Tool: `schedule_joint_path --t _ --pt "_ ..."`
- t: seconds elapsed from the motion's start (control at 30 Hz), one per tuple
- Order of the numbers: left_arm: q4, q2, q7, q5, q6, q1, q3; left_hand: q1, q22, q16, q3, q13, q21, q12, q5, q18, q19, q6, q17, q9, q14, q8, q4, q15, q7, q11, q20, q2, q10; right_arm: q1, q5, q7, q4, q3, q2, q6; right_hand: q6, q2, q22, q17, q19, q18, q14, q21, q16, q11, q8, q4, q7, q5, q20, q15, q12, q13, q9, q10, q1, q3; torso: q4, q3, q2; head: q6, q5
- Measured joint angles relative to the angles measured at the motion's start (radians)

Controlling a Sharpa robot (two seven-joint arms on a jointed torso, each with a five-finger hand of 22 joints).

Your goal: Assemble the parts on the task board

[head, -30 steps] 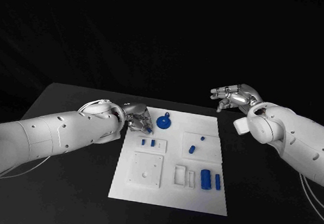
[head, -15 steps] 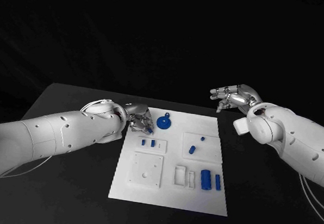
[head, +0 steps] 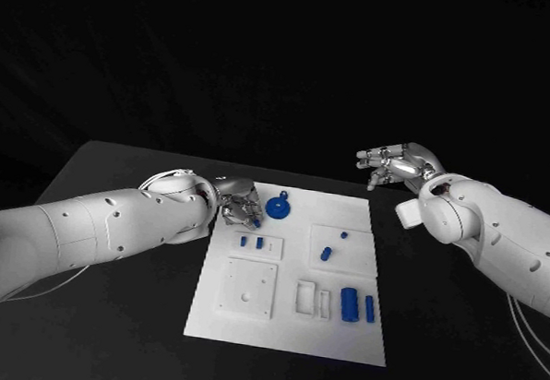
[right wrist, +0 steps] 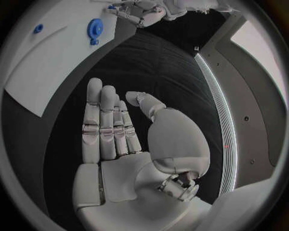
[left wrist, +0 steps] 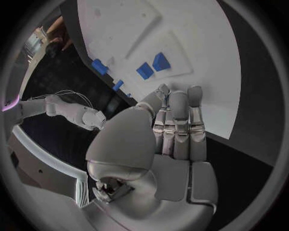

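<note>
- In the head view, the white task board (head: 295,271) lies in the middle of the black table (head: 113,320), its long axis running from the lower edge of the frame up toward the centre.
- The left hand (head: 235,200) sits at the board's upper left corner, just beside a blue gear (head: 278,210); from this view I cannot tell whether its fingers touch the gear or the board.
- The left wrist view gives what the head view hides: the left hand (left wrist: 163,144) has its fingers straight and close together, their tips over the board's edge; the head view shows a small blue piece held at the tips.
- That same view shows two small blue blocks (left wrist: 151,67) side by side in a shallow recess of the board; in the head view they appear left of centre.
- The right hand (head: 396,165) hovers in the upper right of the head view, well apart from the board, fingers loosely curled.
- The right wrist view shows the right hand (right wrist: 114,139) released, fingers extended and holding nothing, above bare table.
- Lower right on the board, a blue cylinder (head: 349,304) and a slimmer blue bar (head: 370,308) lie side by side, long axes parallel to the board's length.
- A small blue peg (head: 325,253) lies right of centre, tilted slightly.
</note>
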Motion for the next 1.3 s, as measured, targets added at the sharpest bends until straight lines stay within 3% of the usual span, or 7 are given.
schedule_joint_path --t 0.67,0.8,1.1,1.3 --pt "-0.001 0.004 -0.003 -0.009 0.007 0.0 -0.002 0.0 0.0 0.0 -0.002 0.0 0.006 0.0 -0.006 0.0 -0.004 -0.002 0.002 -0.001 -0.004 -0.001 -0.002 0.003 -0.001 0.0 0.004 0.0 0.0 -0.001 0.0 0.0 -0.002 0.0 0.0 0.001 0.001 0.0 0.001 0.0 0.0 0.0 0.0 0.0 0.0 0.0 0.0 0.003 0.001 0.0 0.0 0.0 0.0 0.0 0.0 0.0 0.0 0.003 0.0 0.0006 0.0 0.001 -0.002" --pt "-0.004 0.007 -0.008 -0.011 0.009 0.0 -0.002 0.0 0.0 0.005 -0.021 0.001 0.008 0.005 -0.034 -0.005 -0.009 -0.005 0.004 0.0 -0.018 -0.001 0.002 0.003 0.002 -0.001 -0.002 0.0 -0.012 -0.001 0.0 -0.001 0.0 0.0 0.0 0.002 0.001 0.0 0.003 0.0 0.0 0.0 0.0 0.0 0.0 0.002 0.0 0.003 0.001 0.0 0.0 0.0 0.0 0.0 0.0 -0.002 0.0 0.003 -0.0002 0.0006 0.0 0.002 -0.002" --pt "-0.011 0.013 -0.016 -0.016 0.022 0.002 -0.002 0.012 0.0 0.016 -0.055 0.002 0.008 0.017 -0.047 -0.006 -0.016 -0.006 0.004 0.0 -0.029 -0.001 0.003 0.0 0.001 -0.007 -0.002 0.012 -0.006 -0.003 0.0 -0.001 0.006 0.0 -0.001 0.002 0.001 0.0 0.003 0.0 0.0 0.0 0.0 0.0 0.0 0.004 0.0 0.003 0.001 0.0 0.0 0.0 0.0 0.0 0.0 -0.004 0.0 0.003 -0.0007 0.0006 0.0 0.0 -0.003" --pt "-0.013 0.012 -0.019 -0.021 0.029 -0.001 -0.004 0.012 0.0 0.02 -0.078 0.002 0.008 0.039 -0.05 -0.006 -0.016 -0.051 0.004 0.0 -0.029 -0.001 0.0 0.0 -0.001 -0.007 -0.002 0.012 -0.006 -0.005 0.0 -0.001 0.012 0.0 -0.002 0.003 0.001 0.0 0.002 0.0 0.0 0.0 0.0 0.0 0.0 0.0 0.0 0.003 0.001 0.0 0.0 0.0 0.0 0.0 0.0 -0.007 0.0 0.003 -0.0001 0.0002 0.0 0.0 -0.004"
